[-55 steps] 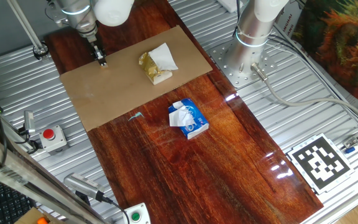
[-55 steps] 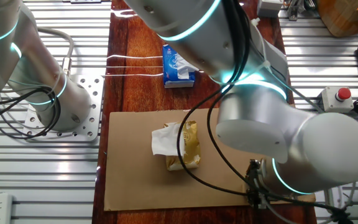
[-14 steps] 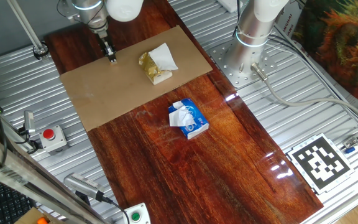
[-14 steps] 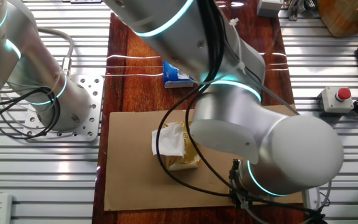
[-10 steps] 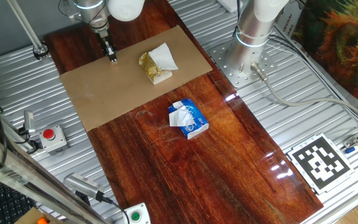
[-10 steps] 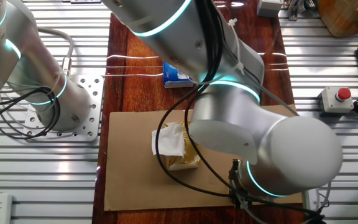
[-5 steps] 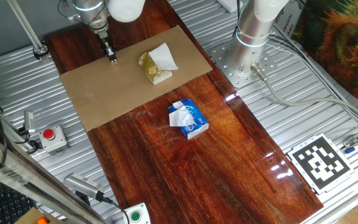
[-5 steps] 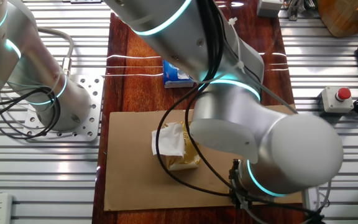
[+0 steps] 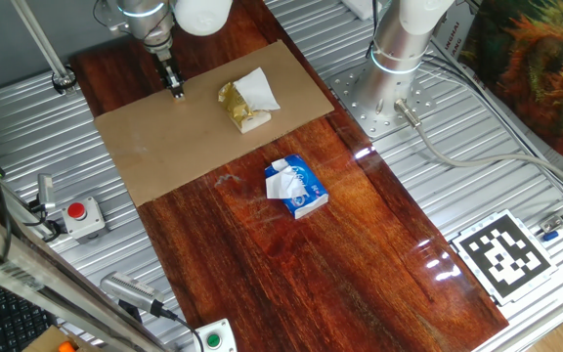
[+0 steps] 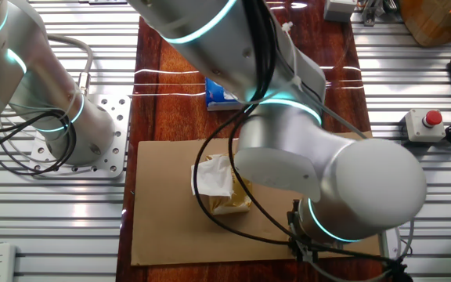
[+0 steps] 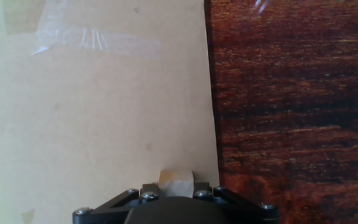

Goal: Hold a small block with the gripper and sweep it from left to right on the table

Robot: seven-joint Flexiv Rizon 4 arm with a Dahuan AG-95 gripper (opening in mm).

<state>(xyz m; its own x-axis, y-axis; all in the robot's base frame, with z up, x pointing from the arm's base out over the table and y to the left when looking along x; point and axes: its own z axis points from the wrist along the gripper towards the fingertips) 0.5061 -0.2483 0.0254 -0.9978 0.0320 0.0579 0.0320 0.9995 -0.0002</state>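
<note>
The hand is clamped on the small block, which looks light and rigid. Squeezing its two opposite flat faces seems safest, low against the cardboard sheet on the table.

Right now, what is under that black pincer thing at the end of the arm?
A flat cardboard sheet lies under the gripper on the table. The hand view shows a small tan block between the jaws; its underside is hidden.
</note>
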